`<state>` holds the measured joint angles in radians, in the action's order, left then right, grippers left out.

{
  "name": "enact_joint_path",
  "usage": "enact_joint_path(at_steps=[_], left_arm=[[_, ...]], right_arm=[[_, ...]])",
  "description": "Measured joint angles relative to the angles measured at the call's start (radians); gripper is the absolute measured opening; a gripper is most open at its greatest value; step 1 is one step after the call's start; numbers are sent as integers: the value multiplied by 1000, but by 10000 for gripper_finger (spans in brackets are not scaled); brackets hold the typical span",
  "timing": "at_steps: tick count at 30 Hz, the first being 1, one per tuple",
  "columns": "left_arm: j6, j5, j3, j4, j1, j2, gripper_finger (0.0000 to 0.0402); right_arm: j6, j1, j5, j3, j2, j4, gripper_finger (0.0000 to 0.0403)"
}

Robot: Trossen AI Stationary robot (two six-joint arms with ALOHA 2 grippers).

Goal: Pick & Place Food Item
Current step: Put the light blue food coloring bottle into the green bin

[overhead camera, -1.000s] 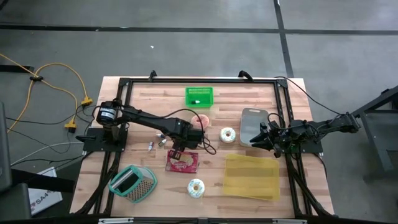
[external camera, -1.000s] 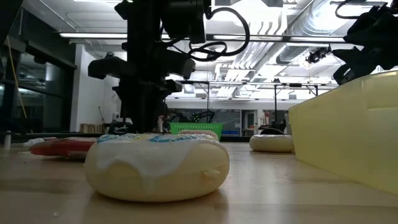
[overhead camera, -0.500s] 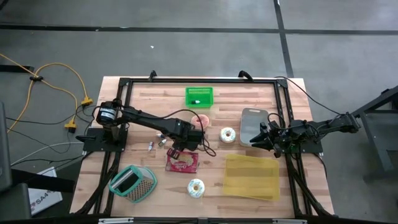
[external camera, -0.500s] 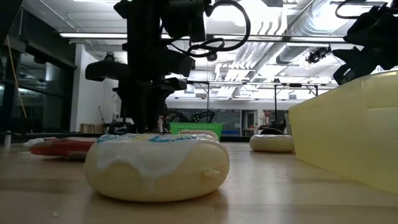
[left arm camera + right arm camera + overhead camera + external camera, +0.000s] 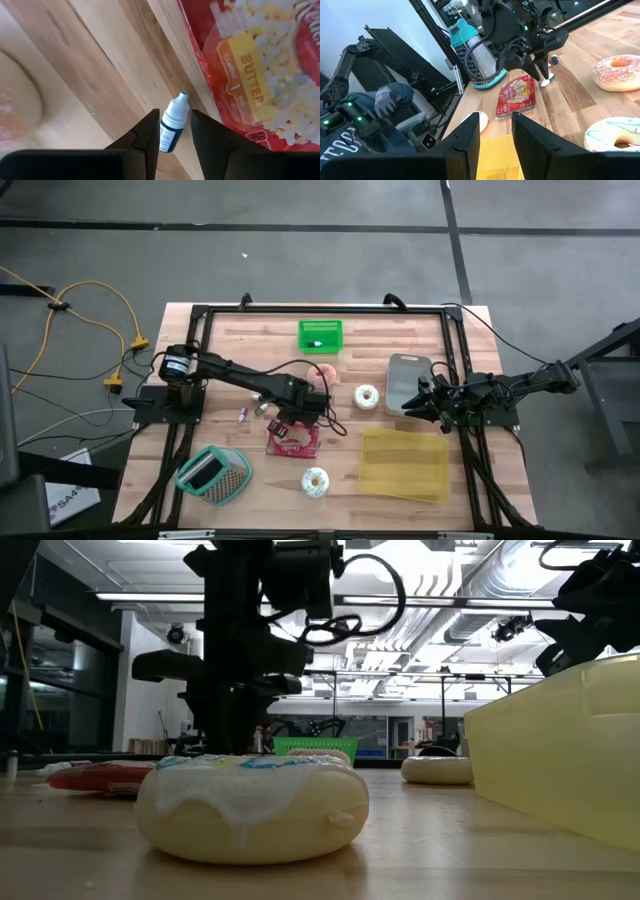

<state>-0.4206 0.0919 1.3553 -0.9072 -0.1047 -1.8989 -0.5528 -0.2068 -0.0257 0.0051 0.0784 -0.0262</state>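
Observation:
A small white dropper bottle (image 5: 174, 125) with a teal tip and a dark lower half lies on the wooden table beside a red butter-popcorn bag (image 5: 293, 441). My left gripper (image 5: 175, 112) points straight down over the bottle, open, with one finger on either side of it. From the right wrist view the bottle (image 5: 547, 81) shows right at those fingertips. A pink-frosted donut (image 5: 322, 372) lies just beyond it. My right gripper (image 5: 410, 404) waits level at the table's right side, open and holding nothing. My left gripper straddles the bottle's dark lower half (image 5: 167, 140) from above, fingers pointing down and lying across it. The bottle rests on the table, slanted between the fingers. Whether either finger touches it, I cannot tell.
Three more small bottles (image 5: 250, 412) lie left of the gripper. There are a white-iced donut (image 5: 367, 396), another iced donut (image 5: 315, 481), a green basket (image 5: 320, 335), a yellow tub (image 5: 405, 463), a grey container (image 5: 408, 375) and a teal-handled grater (image 5: 213, 473). A person stands beyond the table (image 5: 380, 107).
My left gripper has rolled a little about its downward-pointing axis while staying over the same spot; its side parts swing leftward in the low view. Nothing on the table has moved.

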Motion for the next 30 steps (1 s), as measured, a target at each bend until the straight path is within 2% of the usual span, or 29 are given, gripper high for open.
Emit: enact_joint_path(at_steps=[30], left_arm=[[36,11,2,-7,19,-65,104]], right_arm=[[0,0,0,0,6,0,100]])
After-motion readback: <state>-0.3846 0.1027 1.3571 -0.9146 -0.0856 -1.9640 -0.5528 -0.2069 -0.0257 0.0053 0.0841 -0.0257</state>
